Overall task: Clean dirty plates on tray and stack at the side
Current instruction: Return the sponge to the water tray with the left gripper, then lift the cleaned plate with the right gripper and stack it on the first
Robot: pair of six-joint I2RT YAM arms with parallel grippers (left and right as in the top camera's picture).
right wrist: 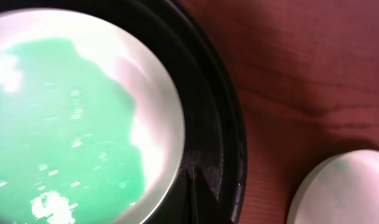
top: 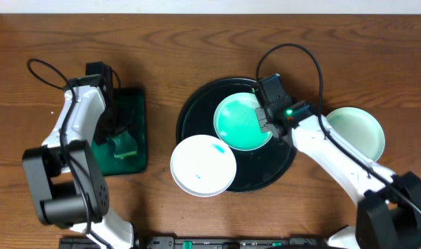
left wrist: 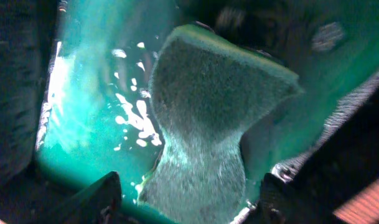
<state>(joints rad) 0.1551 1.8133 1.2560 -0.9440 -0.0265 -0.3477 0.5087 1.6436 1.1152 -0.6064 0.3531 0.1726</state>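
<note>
A green plate (top: 234,126) lies in the black tray (top: 195,116), a white plate (top: 203,166) overlaps its rim.

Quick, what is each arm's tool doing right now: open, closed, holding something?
Left tool: opening over the green scouring sponge, above the dark green rectangular tray.
Right tool: at the rim of the pale mint-green round plate; closed.

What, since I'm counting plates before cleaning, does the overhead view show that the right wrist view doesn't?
Only the overhead shows the white plate with a small green smear, lying over the rim of the black tray, and the left gripper open over a sponge at the dark green tray. Only the right wrist shows, close up, the ragged edge of the green coating on the mint plate. Both show that plate in the tray and a third plate on the table beside it.
</note>
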